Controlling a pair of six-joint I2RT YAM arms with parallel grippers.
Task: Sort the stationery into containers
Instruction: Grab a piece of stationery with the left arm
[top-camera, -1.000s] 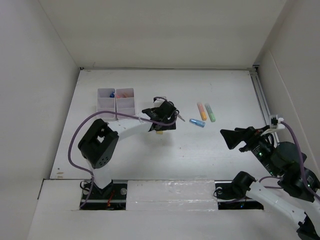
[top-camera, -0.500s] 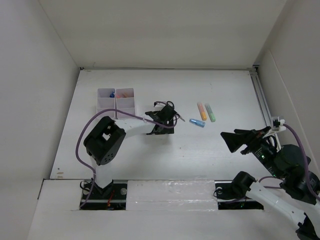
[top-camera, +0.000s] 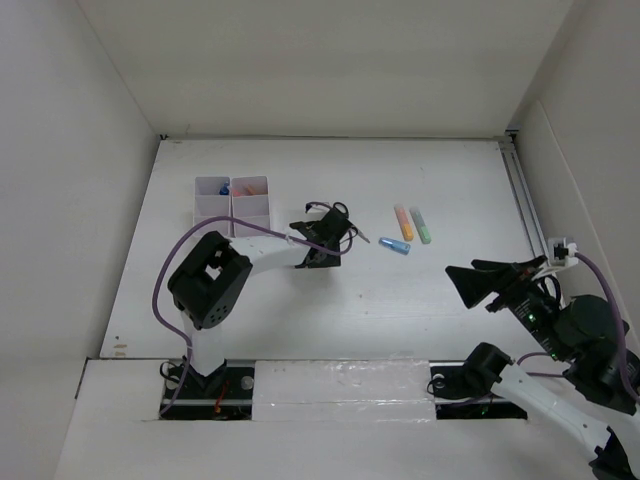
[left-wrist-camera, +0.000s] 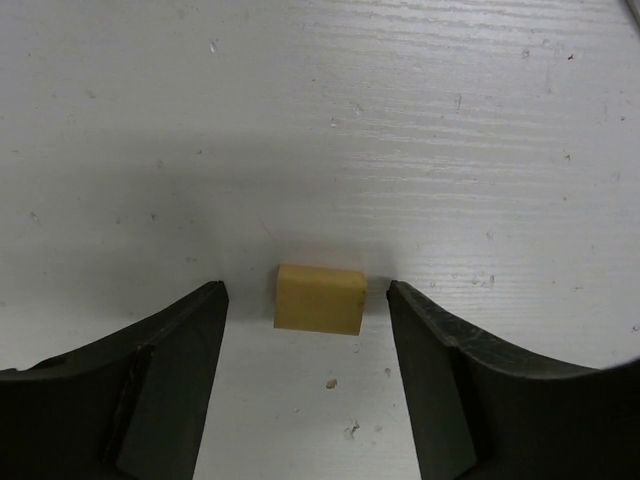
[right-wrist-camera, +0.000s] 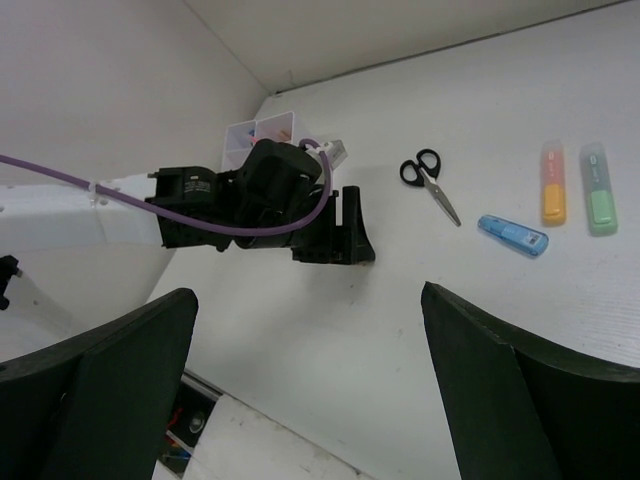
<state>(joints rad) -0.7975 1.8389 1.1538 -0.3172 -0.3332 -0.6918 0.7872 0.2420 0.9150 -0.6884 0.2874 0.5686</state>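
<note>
Top external view: the organizer (top-camera: 233, 205) stands at far left, with blue and pink items in its rear compartments. The left gripper (left-wrist-camera: 306, 292) sits at table level, jaws apart, straddling the yellow eraser (left-wrist-camera: 320, 298) without contact. Scissors (right-wrist-camera: 430, 180) lie just beyond. Blue (top-camera: 394, 246), orange (top-camera: 403, 222) and green (top-camera: 420, 225) markers follow. The right gripper (right-wrist-camera: 308, 292) hovers wide open, empty.

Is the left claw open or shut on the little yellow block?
Open. On the left gripper, the fingers stand either side of the yellow eraser, with bare table showing in both gaps.
</note>
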